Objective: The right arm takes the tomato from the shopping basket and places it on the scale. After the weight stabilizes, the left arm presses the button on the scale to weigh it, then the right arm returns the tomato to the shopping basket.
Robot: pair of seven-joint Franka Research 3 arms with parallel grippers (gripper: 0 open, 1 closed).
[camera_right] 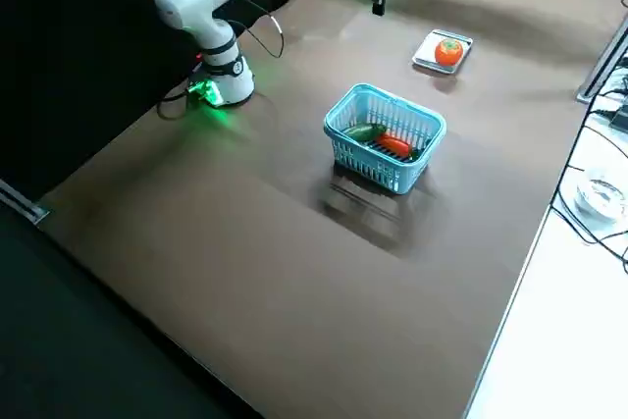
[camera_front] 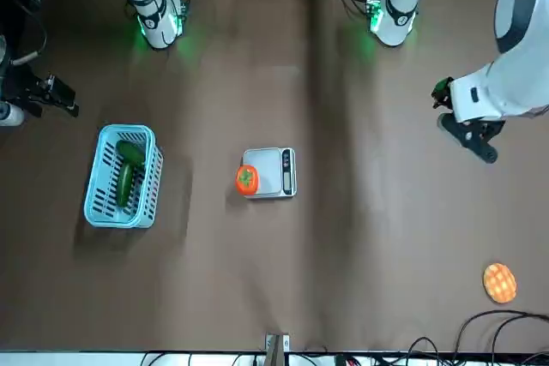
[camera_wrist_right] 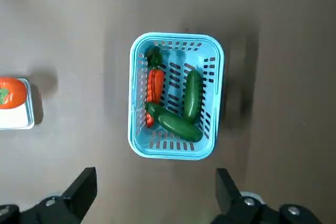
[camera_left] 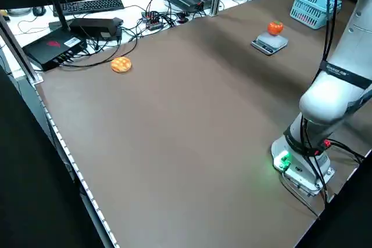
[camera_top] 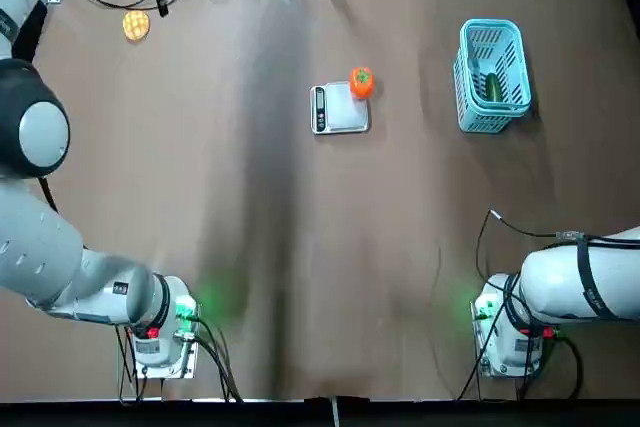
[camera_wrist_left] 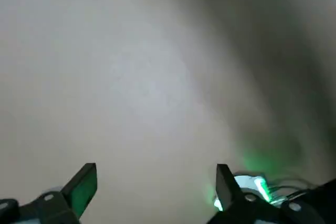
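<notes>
Basket contents: The shopping basket [camera_wrist_right: 176, 153] stood upright on the table [camera_top: 250, 247] and held two green vegetables [camera_wrist_right: 192, 95] and a carrot [camera_wrist_right: 155, 86] with a green top.
Tomato location: The tomato [camera_top: 362, 83] rested on the scale [camera_top: 340, 119], at the platform edge opposite the display strip [camera_top: 320, 109].
Left gripper: It [camera_wrist_left: 157, 182] was above the table, on the left-arm side of the scale, fingers apart.
Right gripper: It [camera_wrist_right: 156, 182] was raised near the basket, fingers apart.
Disc: A yellow-orange textured disc [camera_top: 136, 25] lay on the table, well apart from the scale.
Markings: A white label [camera_left: 72, 42] and red mark [camera_left: 53, 44] on a black device [camera_left: 55, 48] were too small to read.
</notes>
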